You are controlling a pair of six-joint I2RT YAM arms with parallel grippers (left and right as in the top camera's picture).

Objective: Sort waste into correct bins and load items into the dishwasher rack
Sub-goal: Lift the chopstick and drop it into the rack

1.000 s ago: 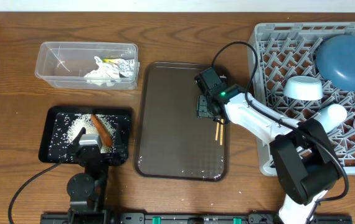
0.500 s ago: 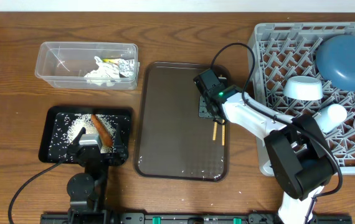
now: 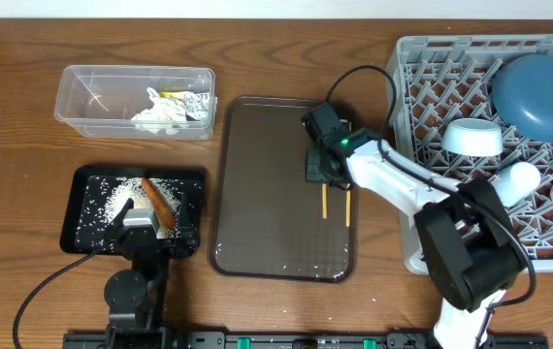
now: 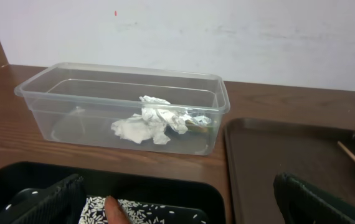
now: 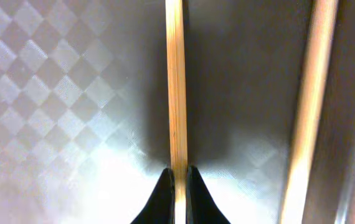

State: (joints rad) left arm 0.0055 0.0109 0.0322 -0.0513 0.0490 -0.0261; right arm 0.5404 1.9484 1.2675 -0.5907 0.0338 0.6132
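Landmark: brown tray (image 3: 257, 223), mid-desk.

1. Rack (image 3: 405, 116): stands right of the brown tray, close beside its right rim. It holds the plate (image 3: 540, 94), bowl (image 3: 472, 137) and cup (image 3: 522, 178).
2. Tub (image 3: 82, 107) and black tray (image 3: 90, 233): both left of the brown tray.
3. Left gripper (image 4: 179, 199): left of the brown tray, over the black tray, fingers spread wide and holding nothing. It is well apart from the work.
4. Right gripper (image 5: 177, 186): over the right half of the brown tray, toward its far end, clenched on one chopstick (image 5: 176, 93). The tips pinch it near its middle.
5. Chopstick, axis: it runs along the brown tray's long side. Whether it has left the surface cannot be told.
6. Second chopstick (image 5: 308, 106): loose on the brown tray, just beside the first on the rack side, roughly parallel, not touching the tips.

Judgement: the right arm is the nearer one. The carry goes rightward, across the brown tray's right rim and over the second chopstick. Either free end may swing or catch on the rack wall.
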